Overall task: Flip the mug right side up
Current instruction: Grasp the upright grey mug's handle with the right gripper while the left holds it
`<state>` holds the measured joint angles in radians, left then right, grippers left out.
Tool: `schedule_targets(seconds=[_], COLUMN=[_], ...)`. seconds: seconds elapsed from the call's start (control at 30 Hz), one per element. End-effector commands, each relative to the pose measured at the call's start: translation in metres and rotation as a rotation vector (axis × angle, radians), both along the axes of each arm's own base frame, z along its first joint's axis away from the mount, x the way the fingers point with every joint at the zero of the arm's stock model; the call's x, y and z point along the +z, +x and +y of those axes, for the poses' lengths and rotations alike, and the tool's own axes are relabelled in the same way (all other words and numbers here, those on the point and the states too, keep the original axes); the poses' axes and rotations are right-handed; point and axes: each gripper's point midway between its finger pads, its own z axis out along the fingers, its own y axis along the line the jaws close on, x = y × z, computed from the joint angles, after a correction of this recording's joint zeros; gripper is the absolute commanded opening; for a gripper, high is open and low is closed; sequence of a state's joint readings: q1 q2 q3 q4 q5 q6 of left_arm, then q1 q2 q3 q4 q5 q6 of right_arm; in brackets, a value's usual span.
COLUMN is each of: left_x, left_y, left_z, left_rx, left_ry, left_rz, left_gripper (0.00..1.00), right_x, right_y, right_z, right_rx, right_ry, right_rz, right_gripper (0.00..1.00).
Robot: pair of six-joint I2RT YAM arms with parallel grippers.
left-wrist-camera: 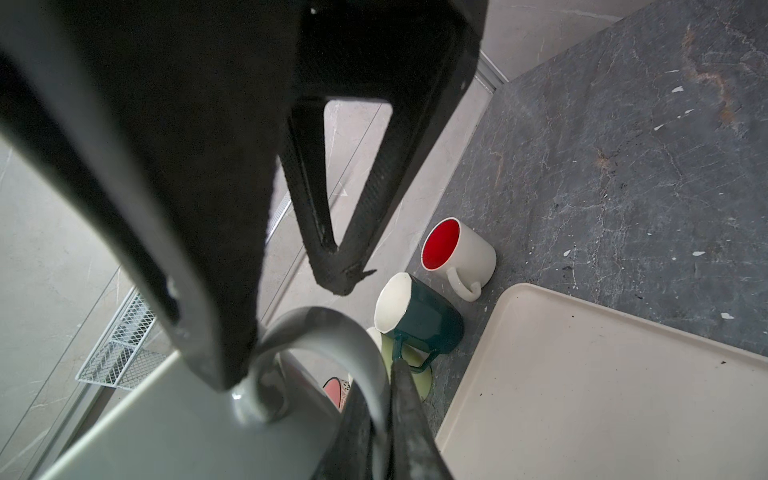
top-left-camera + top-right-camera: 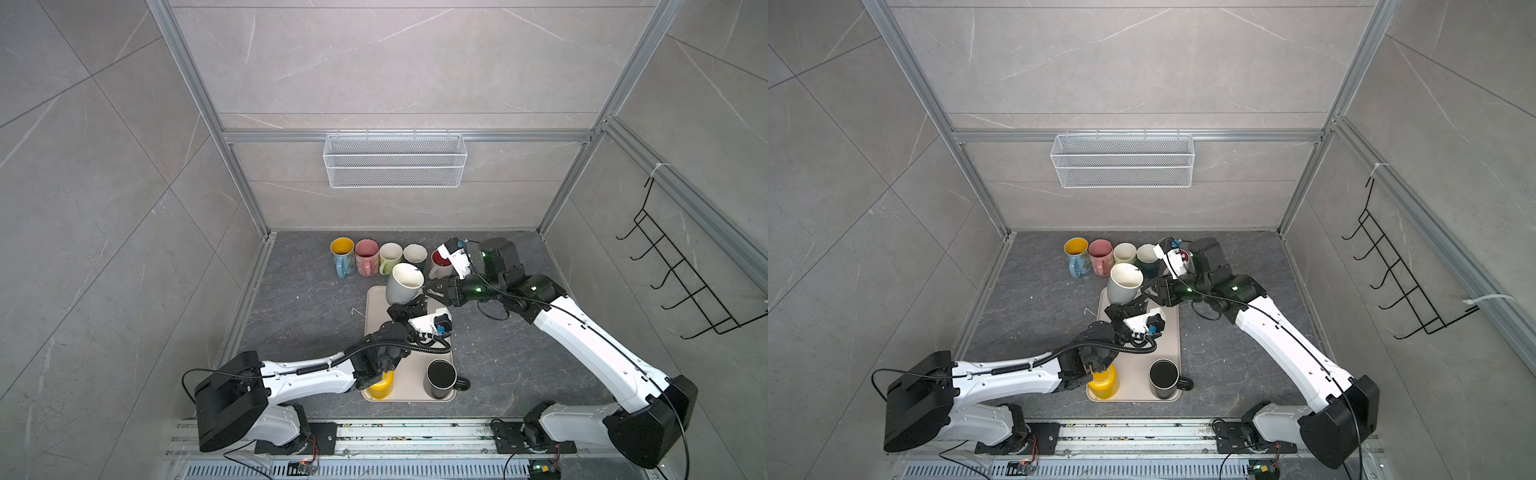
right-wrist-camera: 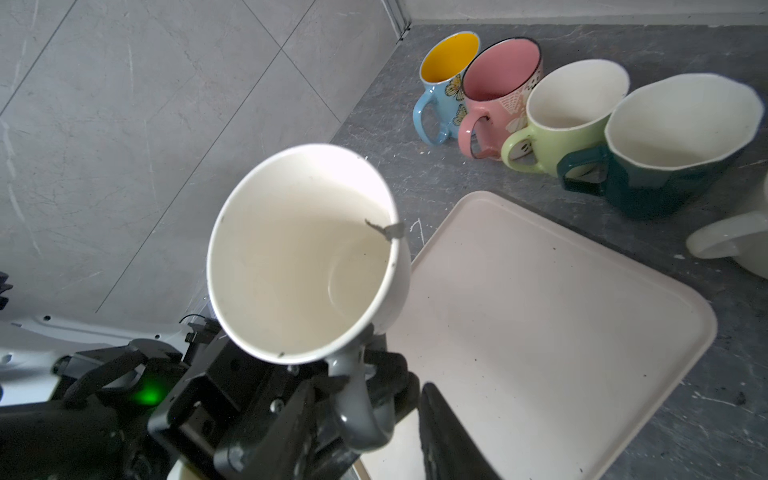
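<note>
Mug (image 3: 299, 249) of white ceramic tilts mouth-up over beige plastic tray (image 3: 540, 332), grey handle (image 3: 361, 411) clenched by left gripper (image 2: 415, 302); both wrist views show right gripper (image 3: 368, 388) parted.

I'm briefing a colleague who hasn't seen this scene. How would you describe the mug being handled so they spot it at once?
Find the beige tray in the middle of the dark table. Over its far end the left gripper holds a pale grey mug by its handle. Unlike the other mugs, it is off the surface and tilted, cream inside showing.
</note>
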<state>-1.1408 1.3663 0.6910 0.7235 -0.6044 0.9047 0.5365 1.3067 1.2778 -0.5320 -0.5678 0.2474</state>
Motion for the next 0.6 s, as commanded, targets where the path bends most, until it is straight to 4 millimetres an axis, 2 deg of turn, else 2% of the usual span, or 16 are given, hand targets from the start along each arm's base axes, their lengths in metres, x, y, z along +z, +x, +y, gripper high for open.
schedule_targets(seconds=[0.0,0.2,0.57], left_x=[0.044,0.049,0.048], left_y=[0.001,-0.002,-0.003], left_z=[0.006,0.004,-0.005], left_rx=[0.031,0.013,-0.011], left_ry=[-0.12,-0.132,-0.139], left_rz=[-0.098,-0.103,-0.095], left_gripper=[0.0,0.0,0.0], right_x=[0.016,0.011,0.001], right_y=[-0.016,-0.018,-0.01], right_z=[0.0,0.002,0.012], right_rx=[0.066,0.081,0.084], right_ry=[0.013,0.011,0.007], right_rz=[-0.039,-0.019,0.008], right_gripper=[0.43,0.4,0.3])
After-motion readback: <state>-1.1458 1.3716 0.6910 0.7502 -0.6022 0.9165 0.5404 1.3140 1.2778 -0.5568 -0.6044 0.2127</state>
